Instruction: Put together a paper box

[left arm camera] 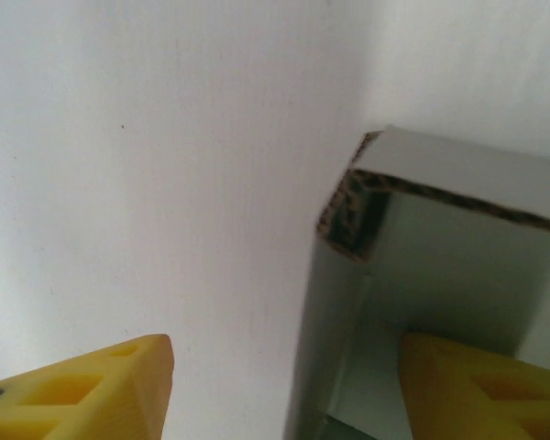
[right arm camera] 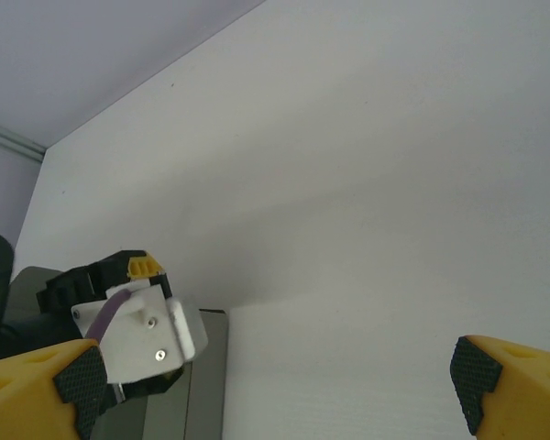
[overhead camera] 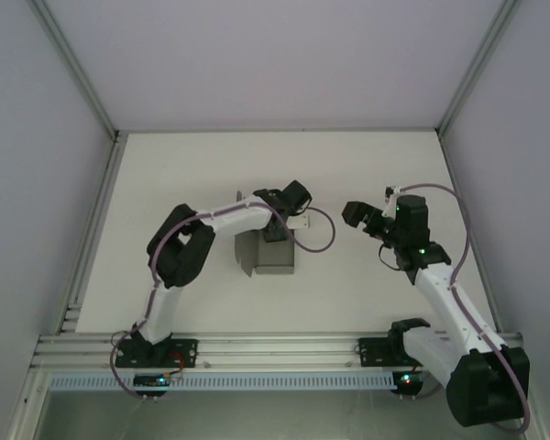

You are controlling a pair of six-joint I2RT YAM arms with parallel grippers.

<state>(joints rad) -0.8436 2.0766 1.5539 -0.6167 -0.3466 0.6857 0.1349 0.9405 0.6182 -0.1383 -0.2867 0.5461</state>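
Top external view: box (overhead camera: 273,258) lies mid-tabletop (overhead camera: 376,174), just ahead of the left arm. Its body reads as a low tray with sides raised. One flap (overhead camera: 244,259) on its left side stands out unfolded. Left pincer (overhead camera: 278,227) sits over the box's far edge.

Left wrist view: a folded corner (left arm camera: 348,206) is formed and standing. The jaws are parted astride one wall, one finger (left arm camera: 92,390) outside it and the other inside the box. A gap shows between the outer finger and the wall, so nothing is clamped.

Right pincer (overhead camera: 362,218) hangs well to the right of the box, jaws fully wide, holding nothing.

Assessment: assembly is part done. The far corner appears set. The left flap looks outstanding, as may any tabs hidden under the arm. The near end is too small to judge.
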